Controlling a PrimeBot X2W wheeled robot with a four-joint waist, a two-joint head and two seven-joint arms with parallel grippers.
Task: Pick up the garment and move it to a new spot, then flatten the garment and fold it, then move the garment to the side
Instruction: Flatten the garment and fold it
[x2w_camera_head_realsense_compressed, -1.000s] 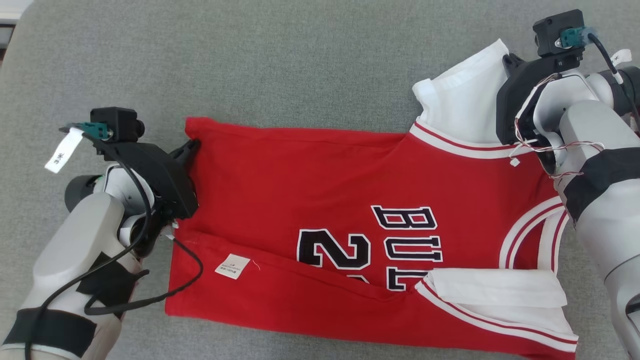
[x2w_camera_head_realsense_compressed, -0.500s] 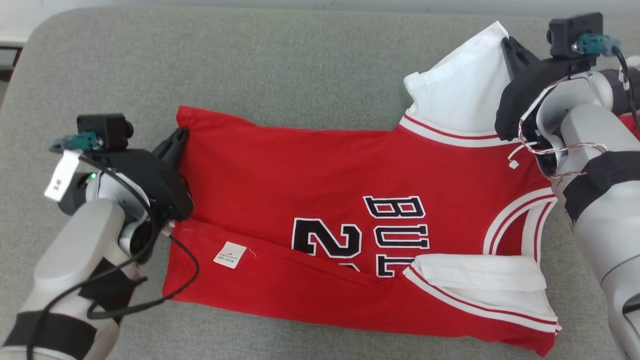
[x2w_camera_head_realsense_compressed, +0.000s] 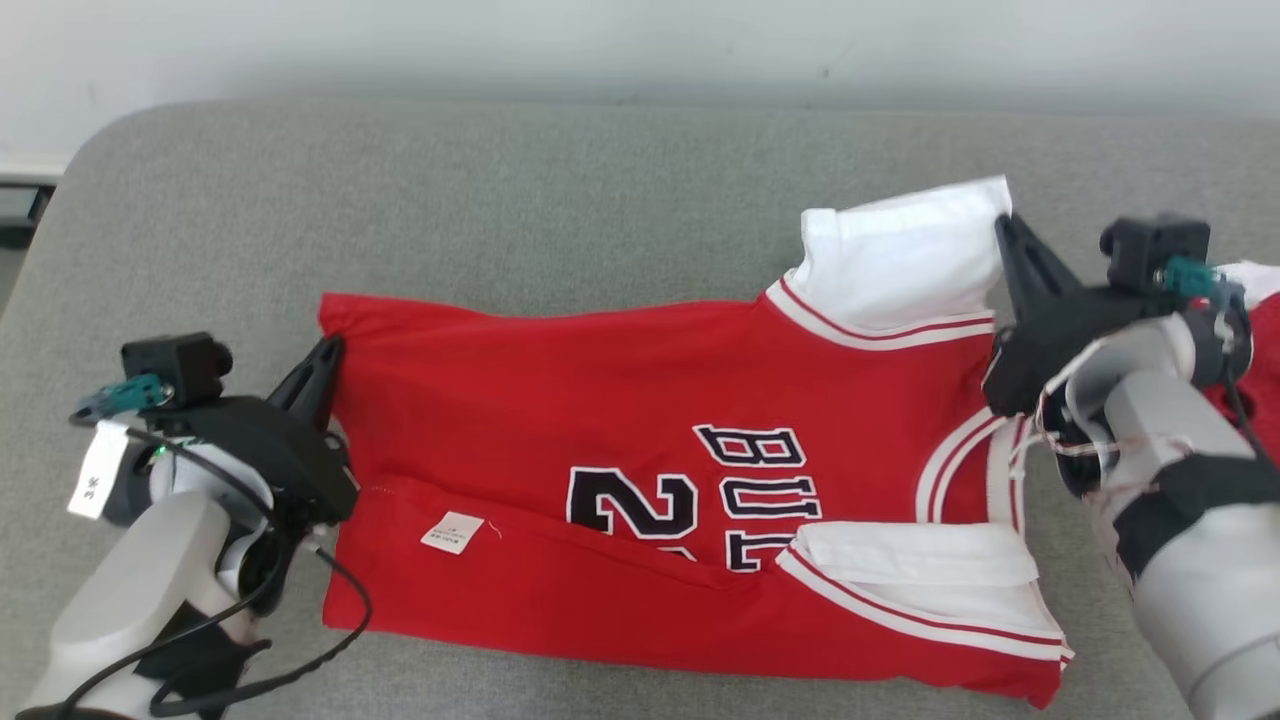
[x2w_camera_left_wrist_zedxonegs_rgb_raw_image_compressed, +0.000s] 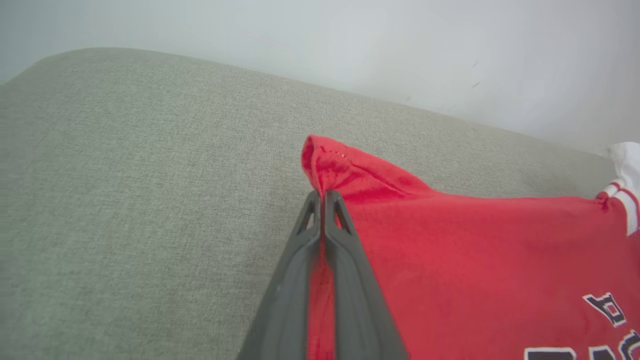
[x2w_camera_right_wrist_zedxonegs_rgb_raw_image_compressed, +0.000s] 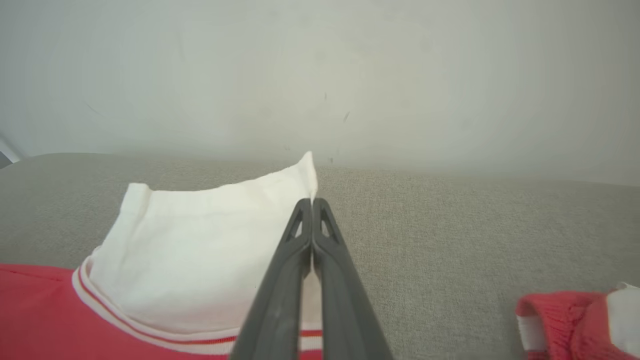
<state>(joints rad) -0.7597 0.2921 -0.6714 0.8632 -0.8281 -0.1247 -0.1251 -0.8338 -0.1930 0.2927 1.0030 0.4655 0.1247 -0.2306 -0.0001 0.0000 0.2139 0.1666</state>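
Head view: a red garment (x2w_camera_head_realsense_compressed: 640, 450) is seen spread sideways on a grey fabric surface (x2w_camera_head_realsense_compressed: 500, 200), with its hem end toward the robot's left and its shoulder end toward the robot's right. The near long edge is folded over the body, so that a small white label (x2w_camera_head_realsense_compressed: 450, 532) is shown on the folded strip and the lower part of the black lettering (x2w_camera_head_realsense_compressed: 700, 500) is covered. One white sleeve (x2w_camera_head_realsense_compressed: 900, 260) is raised at the far right corner, and a second white sleeve (x2w_camera_head_realsense_compressed: 920, 560) is laid flat on the near fold.

The left end effector (x2w_camera_head_realsense_compressed: 325, 350) is placed at the far hem corner. In the left wrist view its two dark fingers are pressed together and red cloth is pinched between them, the corner being bunched just above the tips. The right end effector (x2w_camera_head_realsense_compressed: 1003, 225) is placed at the outer corner of the raised sleeve. In the right wrist view its fingers are also closed tight, with the white cloth caught at the tips and a pale strip visible between them lower down.

Another red and white cloth (x2w_camera_right_wrist_zedxonegs_rgb_raw_image_compressed: 575, 320) is seen on the surface beside the right arm, apart from the garment. A pale wall (x2w_camera_head_realsense_compressed: 640, 40) is seen behind the surface.
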